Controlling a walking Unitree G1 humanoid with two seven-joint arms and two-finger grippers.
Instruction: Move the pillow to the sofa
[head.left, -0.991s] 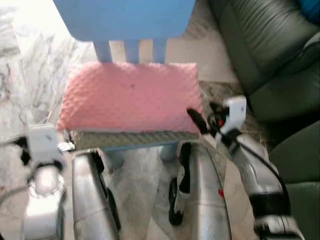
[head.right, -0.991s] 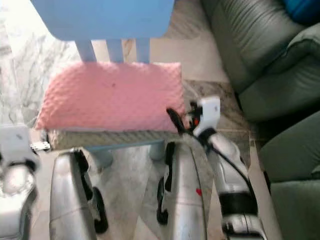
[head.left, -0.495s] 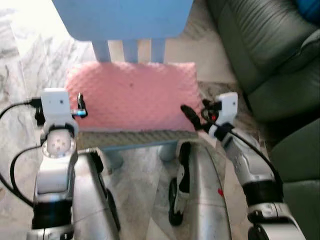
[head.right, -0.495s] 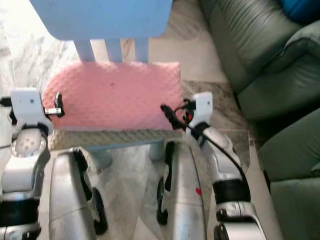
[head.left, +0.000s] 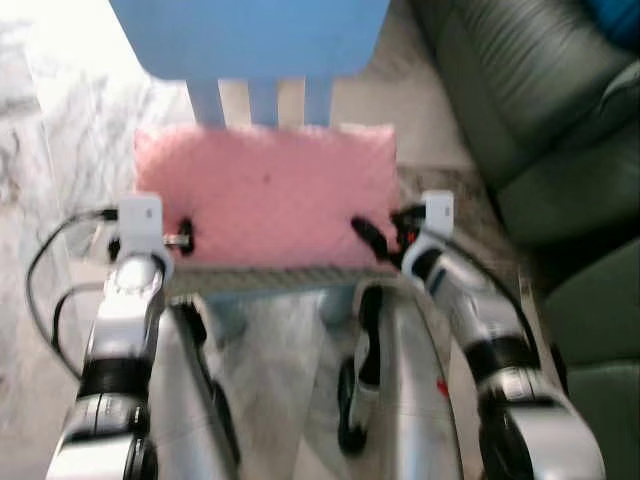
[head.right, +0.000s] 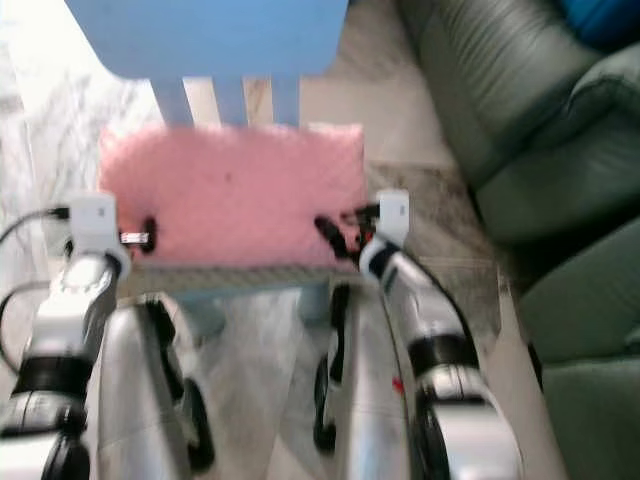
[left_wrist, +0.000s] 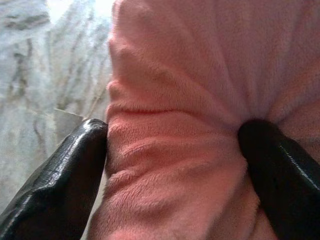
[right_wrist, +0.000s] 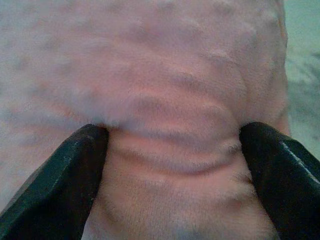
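Note:
A pink dimpled pillow (head.left: 265, 195) lies on the seat of a blue chair (head.left: 250, 35) straight ahead of me. My left gripper (head.left: 183, 238) is at the pillow's near left edge, my right gripper (head.left: 365, 235) at its near right edge. In the left wrist view the two black fingers (left_wrist: 65, 175) press into the pillow (left_wrist: 175, 75) from both sides and the fabric bunches between them. The right wrist view has the same hold, with the fingers (right_wrist: 75, 170) squeezing a creased fold of the pillow (right_wrist: 150, 60). The dark green sofa (head.left: 540, 110) stands to the right.
The chair's grey seat edge (head.left: 270, 278) runs just below the pillow, above my silver legs. Marble floor (head.left: 60, 150) spreads to the left and behind the chair. A narrow strip of floor (head.left: 440, 150) separates the chair from the sofa.
Both arms have come inward to the pillow's near corners, the left one moving down as it came. The fingers now squeeze the pillow's edge on each side.

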